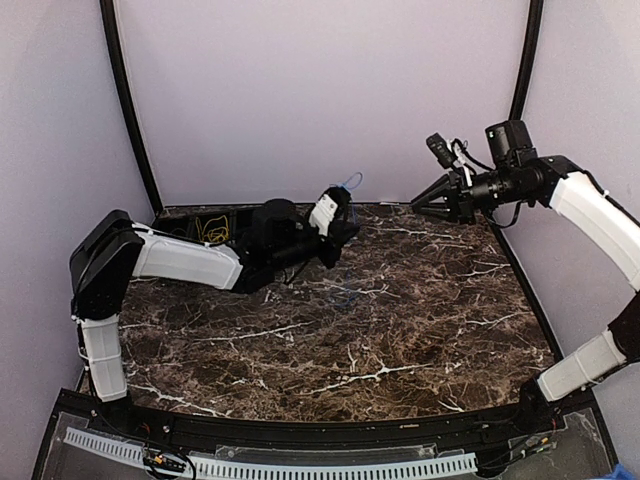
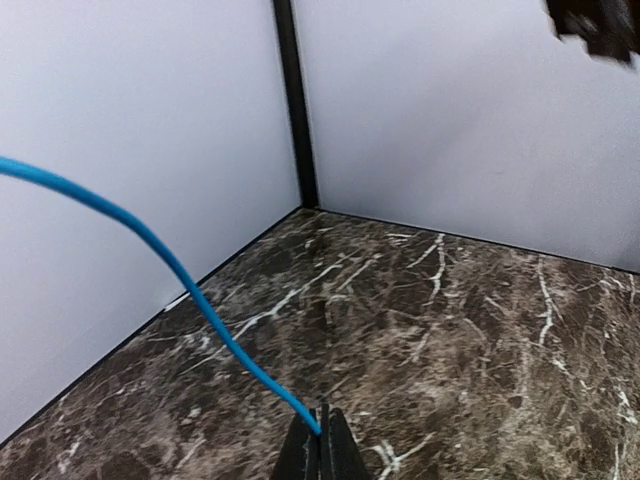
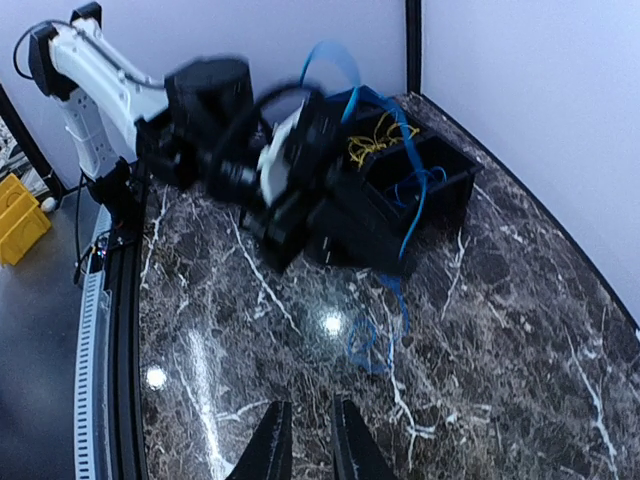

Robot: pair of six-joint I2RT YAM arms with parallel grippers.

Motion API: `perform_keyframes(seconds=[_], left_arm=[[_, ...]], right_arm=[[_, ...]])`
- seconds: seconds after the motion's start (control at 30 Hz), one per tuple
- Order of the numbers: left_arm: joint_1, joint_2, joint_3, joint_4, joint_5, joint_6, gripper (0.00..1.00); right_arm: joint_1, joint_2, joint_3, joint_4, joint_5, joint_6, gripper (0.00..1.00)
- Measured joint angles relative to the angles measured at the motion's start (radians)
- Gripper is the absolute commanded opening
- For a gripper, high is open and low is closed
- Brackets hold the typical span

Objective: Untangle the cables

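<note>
My left gripper [image 2: 322, 432] is shut on the blue cable [image 2: 165, 258], which arcs up and to the left from the jaws. From above, this gripper [image 1: 350, 228] hovers over the middle back of the marble table, with a blue loop [image 1: 351, 181] above it. In the right wrist view the blue cable [image 3: 413, 215] hangs down to loose coils on the table [image 3: 373, 342]. The yellow cable [image 3: 374, 136] lies in a black tray [image 3: 455, 190]. My right gripper [image 3: 308, 448] is open and empty, raised at the back right [image 1: 422, 206].
The black three-part tray [image 1: 190, 222] stands at the back left corner with the yellow cable [image 1: 213, 232] in it. Pale walls with black corner posts [image 2: 295, 110] close in the back and sides. A yellow bin [image 3: 18, 215] sits off the table.
</note>
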Motion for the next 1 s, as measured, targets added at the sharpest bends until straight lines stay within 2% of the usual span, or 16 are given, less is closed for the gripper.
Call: perform_keyframes(seconds=[0.2, 0.4, 0.47, 0.57, 0.63, 0.77, 1.0], left_arm=[[0.162, -0.039, 0.192, -0.293, 0.005, -0.053, 0.00], [0.226, -0.046, 0.292, -0.505, -0.002, -0.079, 0.00], [0.251, -0.035, 0.352, -0.594, 0.041, -0.126, 0.00], [0.325, 0.025, 0.541, -0.758, 0.138, -0.224, 0.00], [0.372, 0.037, 0.609, -0.826, 0.171, -0.262, 0.00], [0.423, 0.037, 0.644, -0.914, 0.185, -0.287, 0.00], [0.404, 0.037, 0.645, -1.002, 0.209, -0.290, 0.00]], right_arm=[[-0.042, -0.140, -0.319, 0.106, 0.070, -0.015, 0.26], [-0.055, -0.196, -0.552, 0.264, 0.105, -0.015, 0.31], [-0.056, -0.196, -0.599, 0.296, 0.105, -0.016, 0.31], [-0.058, -0.196, -0.624, 0.319, 0.105, -0.016, 0.32], [-0.059, -0.204, -0.630, 0.343, 0.108, -0.016, 0.32], [-0.059, -0.223, -0.645, 0.385, 0.119, -0.021, 0.32], [-0.059, -0.223, -0.664, 0.400, 0.134, -0.033, 0.32]])
